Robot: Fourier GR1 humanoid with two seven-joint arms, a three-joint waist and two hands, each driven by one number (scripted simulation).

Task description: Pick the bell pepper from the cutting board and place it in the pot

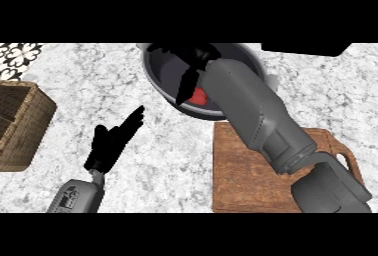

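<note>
1 bell pepper (199, 96) lies in pot (164, 70) under right hand (193, 54), grasp unclear; left hand (107, 147) splayed.

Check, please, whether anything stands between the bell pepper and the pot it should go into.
Nothing visible does: the bell pepper shows red within the rim of the pot, right beneath the right hand.

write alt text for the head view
The right robot hand is over a dark pot, with the red bell pepper showing inside it. The cutting board lies nearer the robot; the left robot hand rests open beside a wicker basket.
</note>
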